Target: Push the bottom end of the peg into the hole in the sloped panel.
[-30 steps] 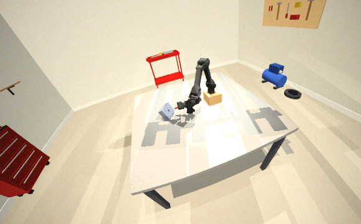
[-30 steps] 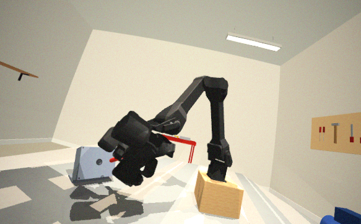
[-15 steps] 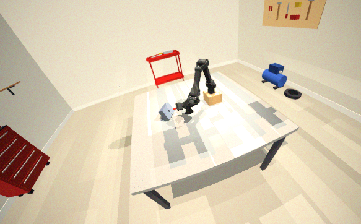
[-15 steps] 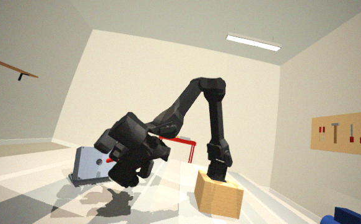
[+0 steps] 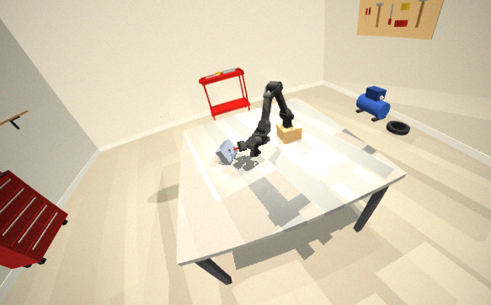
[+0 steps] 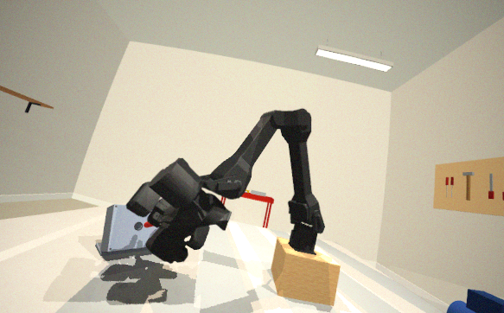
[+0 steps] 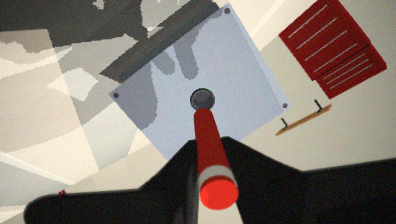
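Observation:
The red round peg [image 5: 236, 148] [image 6: 148, 225] [image 7: 207, 135] has a grey band near its near end. My gripper [image 5: 239, 147] [image 6: 155, 220] [image 7: 209, 146] is shut on it, in front of the sloped panel. The blue-grey panel [image 5: 225, 153] [image 6: 121, 225] [image 7: 240, 65] has one round dark hole [image 5: 229, 151] [image 6: 138, 226] [image 7: 202, 100]. In the wrist view the peg's far end overlaps the hole's lower edge. In the exterior view the peg's tip shows just right of the hole, outside it. The exact gap between tip and face cannot be told.
The panel stands on the table [image 5: 210, 236], with a dark base strip [image 7: 162, 43] along one edge. The arm rises from a wooden block [image 5: 290, 134] [image 6: 304, 277] behind the gripper. A red shelf [image 5: 230, 105], a red tool cabinet [image 5: 13, 211] and a blue compressor [image 5: 372, 105] stand off the table.

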Tool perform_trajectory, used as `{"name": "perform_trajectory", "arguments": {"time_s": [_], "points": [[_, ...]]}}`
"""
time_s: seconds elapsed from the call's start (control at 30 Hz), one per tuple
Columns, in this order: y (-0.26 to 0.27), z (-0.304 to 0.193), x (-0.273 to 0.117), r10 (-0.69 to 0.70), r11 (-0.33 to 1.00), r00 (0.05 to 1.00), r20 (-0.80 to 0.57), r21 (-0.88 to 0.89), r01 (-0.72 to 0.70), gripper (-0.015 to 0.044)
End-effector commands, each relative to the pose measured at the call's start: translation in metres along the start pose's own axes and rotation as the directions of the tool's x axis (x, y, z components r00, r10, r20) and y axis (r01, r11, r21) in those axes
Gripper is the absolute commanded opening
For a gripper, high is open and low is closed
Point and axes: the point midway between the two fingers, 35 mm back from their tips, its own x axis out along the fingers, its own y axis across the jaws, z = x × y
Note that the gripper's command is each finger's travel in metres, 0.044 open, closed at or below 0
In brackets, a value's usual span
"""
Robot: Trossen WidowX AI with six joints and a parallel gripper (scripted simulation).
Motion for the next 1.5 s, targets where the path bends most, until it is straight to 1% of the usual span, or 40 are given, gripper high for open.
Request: {"name": "perform_trajectory", "arguments": {"time_s": [0.0,0.53,1.07,1.47], "points": [[-0.001,0.0,0.004,-0.007,1.0,1.0,-0.001,-0.005,0.007,0.0],[-0.001,0.0,0.015,-0.017,1.0,1.0,-0.012,-0.002,0.017,0.0],[-0.001,0.0,0.036,-0.019,1.0,1.0,-0.014,-0.002,0.019,0.0],[0.0,0.0,0.031,-0.016,1.0,1.0,-0.016,-0.004,0.016,0.0]]}}
